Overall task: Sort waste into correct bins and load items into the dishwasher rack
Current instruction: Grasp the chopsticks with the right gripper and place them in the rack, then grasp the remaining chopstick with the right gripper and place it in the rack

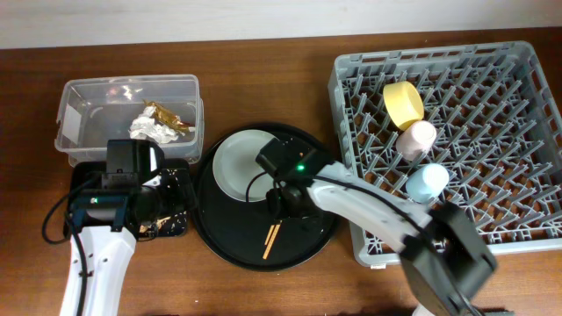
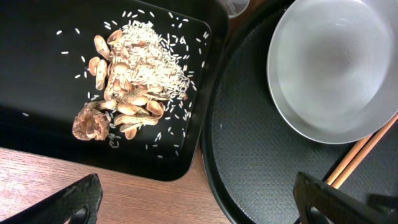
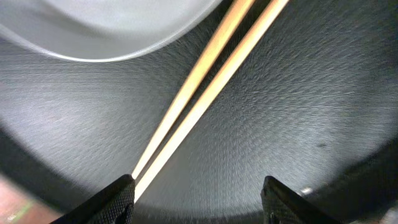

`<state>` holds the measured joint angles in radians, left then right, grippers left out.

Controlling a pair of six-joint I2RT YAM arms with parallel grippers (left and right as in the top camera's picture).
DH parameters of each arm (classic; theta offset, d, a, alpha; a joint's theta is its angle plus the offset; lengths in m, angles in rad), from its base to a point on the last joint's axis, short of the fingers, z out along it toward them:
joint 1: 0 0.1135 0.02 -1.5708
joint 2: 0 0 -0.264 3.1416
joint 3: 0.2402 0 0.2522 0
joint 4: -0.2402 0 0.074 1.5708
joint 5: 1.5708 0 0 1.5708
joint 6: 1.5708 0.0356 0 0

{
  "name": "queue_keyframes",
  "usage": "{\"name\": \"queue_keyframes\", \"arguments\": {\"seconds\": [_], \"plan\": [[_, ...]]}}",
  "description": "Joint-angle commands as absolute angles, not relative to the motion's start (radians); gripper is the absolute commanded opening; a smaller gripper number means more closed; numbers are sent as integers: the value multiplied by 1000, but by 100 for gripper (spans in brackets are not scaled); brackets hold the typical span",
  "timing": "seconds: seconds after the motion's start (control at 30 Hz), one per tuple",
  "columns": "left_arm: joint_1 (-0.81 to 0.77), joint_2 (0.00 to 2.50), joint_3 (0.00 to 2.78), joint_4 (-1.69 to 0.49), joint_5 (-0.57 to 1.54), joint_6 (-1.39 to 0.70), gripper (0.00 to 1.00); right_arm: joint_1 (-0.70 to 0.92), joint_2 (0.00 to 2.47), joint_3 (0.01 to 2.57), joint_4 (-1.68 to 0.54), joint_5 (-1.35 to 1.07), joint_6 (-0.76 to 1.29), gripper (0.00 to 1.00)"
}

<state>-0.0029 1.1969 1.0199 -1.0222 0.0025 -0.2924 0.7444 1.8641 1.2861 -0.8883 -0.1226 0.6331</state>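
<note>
The pale grey-green plate point(image 1: 241, 165) and the wooden chopsticks point(image 1: 270, 240) lie on the large round black tray point(image 1: 219, 241). My right gripper point(image 3: 199, 202) is open just above that tray, with the chopsticks point(image 3: 205, 93) running past its left finger and the plate's rim point(image 3: 99, 31) beyond. My left gripper point(image 2: 196, 202) is open and empty over the table edge between the shallow black tray point(image 2: 37, 112) holding food scraps and rice point(image 2: 134, 74) and the round tray; the plate point(image 2: 336, 68) shows at its right. The clear tub point(image 1: 88, 110) holds crumpled paper point(image 1: 151, 130) and a foil wrapper point(image 1: 169, 114).
The grey dishwasher rack point(image 1: 518, 61) fills the right side and holds the yellow bowl point(image 1: 403, 102), pink cup point(image 1: 416, 139) and light blue cup point(image 1: 427, 183). My right arm stretches from the bottom right across the rack's front corner. Bare wooden table lies along the front.
</note>
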Motion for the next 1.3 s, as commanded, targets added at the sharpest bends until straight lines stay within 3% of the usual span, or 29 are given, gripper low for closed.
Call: {"name": "queue_keyframes", "arguments": {"seconds": [0.0,0.23,0.27,0.33,0.47,0.67,0.93,1.07,1.2,1.27], "plan": [[3,1190,1024,-1028,-4,-298,98,749,1946,1279,-868,-81,718,66],[3,1190,1024,-1028,-4,-298,98,749,2006,1277,-878,-1,795,66],[3,1190,1024,-1028,-4,-298,98,749,2006,1277,-883,-1,795,62],[3,1190,1024,-1028,-4,-298,98,747,2006,1277,-898,-7,795,33],[3,1190,1024,-1028,-4,-298,98,745,2006,1277,-909,-22,795,4],[3,1190,1024,-1028,-4,-298,98,710,1945,1339,-976,-21,762,4],[3,1190,1024,-1028,-5,-298,98,409,1668,1526,-1227,-14,294,4],[3,1190,1024,-1028,-4,-298,98,269,1693,1501,-1268,-15,190,4],[3,1190,1024,-1030,-4,-298,98,259,1756,1459,-1222,-4,157,4],[3,1190,1024,-1032,-5,-298,98,260,1759,1460,-1215,-2,157,20]]}}
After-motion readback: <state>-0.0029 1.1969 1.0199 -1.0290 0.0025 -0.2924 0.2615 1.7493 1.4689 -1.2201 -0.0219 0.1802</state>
